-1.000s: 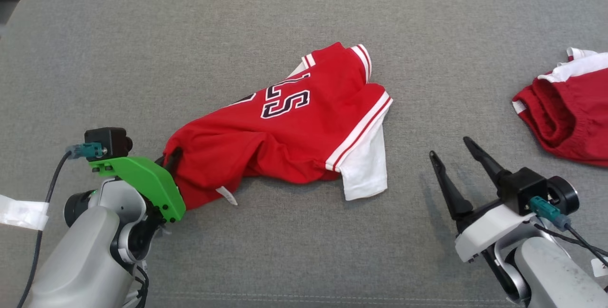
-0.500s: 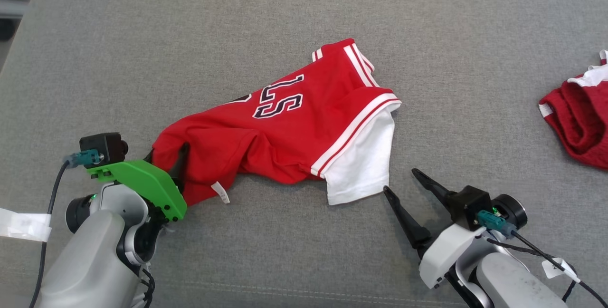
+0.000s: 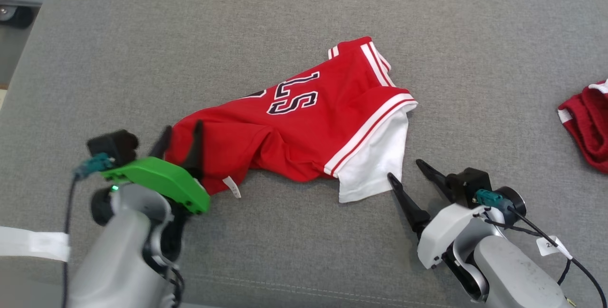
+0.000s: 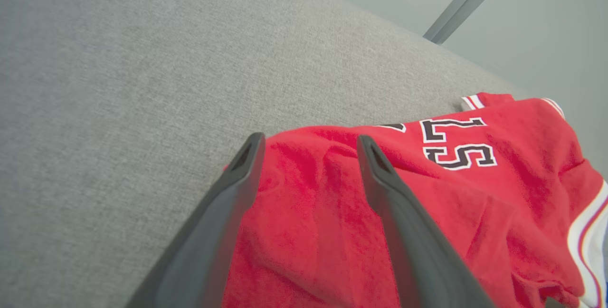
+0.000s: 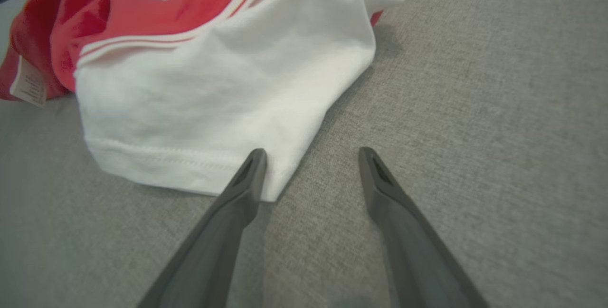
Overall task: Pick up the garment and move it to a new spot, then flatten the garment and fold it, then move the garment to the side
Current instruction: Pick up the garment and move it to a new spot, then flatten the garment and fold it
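A: Head view first. What's different?
B: My left gripper (image 3: 183, 127) has let go. A second ago it was pinched on the bunched red end of the garment (image 3: 304, 127). Now its fingers stand apart just over that end, holding nothing. The camera has swung too, so I don't count the picture's shift as cloth moving.
A: Where's the garment?
B: Crumpled near the middle of the grey bench (image 3: 142, 37), bunched end toward the near left, striped shoulder toward the far side. A second red piece (image 3: 586, 122) lies well apart, toward the right edge.
A: Right side?
B: My right gripper (image 3: 405, 169) has come in, spread wide and empty, tips just beside the white sleeve (image 3: 375, 165).
A: Left wrist view?
B: Fingers spread, slack red cloth under and between them, lettering (image 4: 456, 144) beyond. No grip.
A: Right wrist view?
B: One fingertip at the sleeve's hemmed corner, the other over bare grey. Touching or not, I cannot tell. The care label (image 5: 28, 84) shows far left.
A: Meaning?
B: I judge the move to the new spot done and flattening next. The sleeve corner looks like my first pull. The body is rumpled, and thin knit may slip.
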